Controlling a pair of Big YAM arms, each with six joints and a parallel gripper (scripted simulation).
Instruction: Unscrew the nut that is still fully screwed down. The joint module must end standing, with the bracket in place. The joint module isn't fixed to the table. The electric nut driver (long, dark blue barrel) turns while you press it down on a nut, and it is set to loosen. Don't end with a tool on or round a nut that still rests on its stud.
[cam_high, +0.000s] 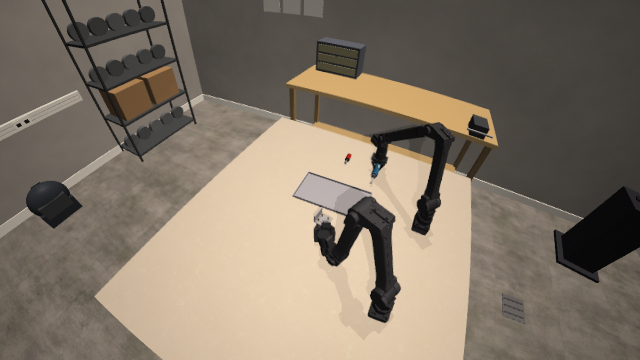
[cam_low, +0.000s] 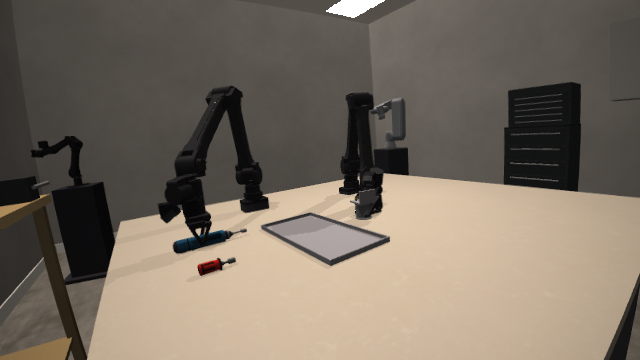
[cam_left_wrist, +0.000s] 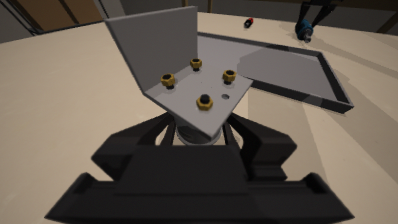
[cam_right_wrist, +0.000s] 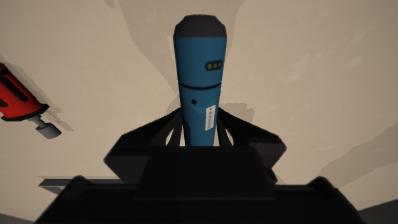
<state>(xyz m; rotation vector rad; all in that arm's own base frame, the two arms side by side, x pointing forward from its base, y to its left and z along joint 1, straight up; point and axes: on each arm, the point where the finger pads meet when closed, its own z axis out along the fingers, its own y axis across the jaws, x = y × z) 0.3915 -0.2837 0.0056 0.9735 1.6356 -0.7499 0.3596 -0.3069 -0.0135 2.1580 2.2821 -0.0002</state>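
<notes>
Blue barrel in the right gripper (cam_high: 378, 164) (cam_low: 201, 240) (cam_right_wrist: 199, 125)

Left gripper (cam_high: 324, 231) (cam_low: 369, 205) (cam_left_wrist: 200, 131) grips the round joint module (cam_left_wrist: 194, 135) beneath its angular grey bracket (cam_high: 321, 217) (cam_low: 367, 200) (cam_left_wrist: 160, 50).
</notes>
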